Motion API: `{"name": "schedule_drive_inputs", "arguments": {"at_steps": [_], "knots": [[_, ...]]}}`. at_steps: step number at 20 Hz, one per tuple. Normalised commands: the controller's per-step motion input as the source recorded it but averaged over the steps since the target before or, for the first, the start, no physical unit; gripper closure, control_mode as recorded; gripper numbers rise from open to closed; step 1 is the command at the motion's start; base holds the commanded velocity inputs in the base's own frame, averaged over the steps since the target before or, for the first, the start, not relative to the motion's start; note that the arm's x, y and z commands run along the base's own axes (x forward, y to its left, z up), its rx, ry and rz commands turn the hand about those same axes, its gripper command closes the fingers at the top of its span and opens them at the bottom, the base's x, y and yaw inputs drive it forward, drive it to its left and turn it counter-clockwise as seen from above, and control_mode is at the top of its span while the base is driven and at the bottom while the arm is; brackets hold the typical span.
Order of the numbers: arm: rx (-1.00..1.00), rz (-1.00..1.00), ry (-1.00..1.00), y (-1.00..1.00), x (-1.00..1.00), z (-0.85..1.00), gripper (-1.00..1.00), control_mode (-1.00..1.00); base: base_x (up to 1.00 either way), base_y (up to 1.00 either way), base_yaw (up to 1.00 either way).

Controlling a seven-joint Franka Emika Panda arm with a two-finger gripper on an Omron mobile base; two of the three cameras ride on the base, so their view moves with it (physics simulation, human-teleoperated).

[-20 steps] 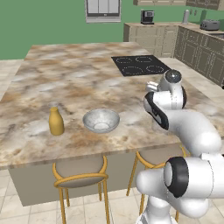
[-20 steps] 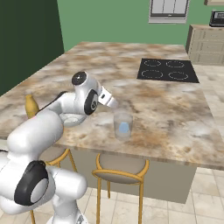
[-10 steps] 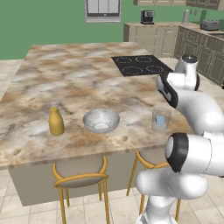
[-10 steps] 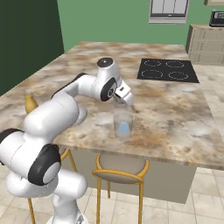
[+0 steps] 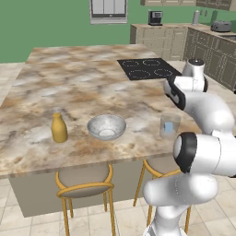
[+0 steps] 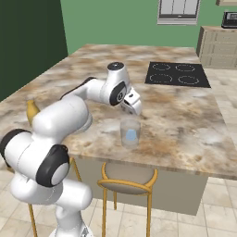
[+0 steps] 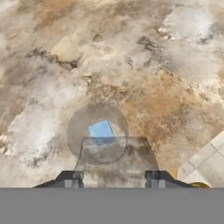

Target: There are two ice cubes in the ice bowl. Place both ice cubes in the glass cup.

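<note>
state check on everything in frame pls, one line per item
glass cup: upright on the counter, a pale blue ice cube inside
ice bowl: upright on the counter, no cube visible in it
yellow bottle: upright, left of the bowl
gripper: open, holding nothing, above the cup
stovetop: nothing on it

The worktop [image 5: 69, 92] is marbled in beige, rust-brown and grey-white patches, with a black hob [image 5: 147, 68] ringed in pale circles set into it. On it stand a mustard-yellow bottle [image 5: 58, 128] with a clear top, a silvery-grey ice bowl [image 5: 106, 127] and a colourless, see-through glass cup [image 5: 169, 126] holding a pale blue ice cube [image 7: 101, 130]. The arm [image 6: 88, 99] is white with dark joints, the walls [image 5: 46, 23] are green, the cabinets [image 5: 161, 39] beige, and the stools [image 5: 85, 184] have golden-yellow frames with grey-brown seats over a cream tiled floor [image 6: 185, 222].
</note>
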Motion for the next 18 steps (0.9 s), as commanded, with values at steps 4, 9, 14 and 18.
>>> {"name": "schedule_drive_inputs", "arguments": {"at_steps": [4,9,14,18], "knots": [[0.0,0.0,0.13,0.0,0.07,-0.27,1.0,-1.0,0.0,0.0,0.0],[0.0,0.0,0.11,0.0,0.14,-0.26,1.0,-1.0,0.0,0.0,0.0],[0.04,0.0,0.05,0.0,0.19,-0.21,1.0,-1.0,0.0,0.0,0.0],[0.15,0.0,0.0,0.0,0.34,-0.07,1.0,-1.0,0.0,0.0,0.0]]}}
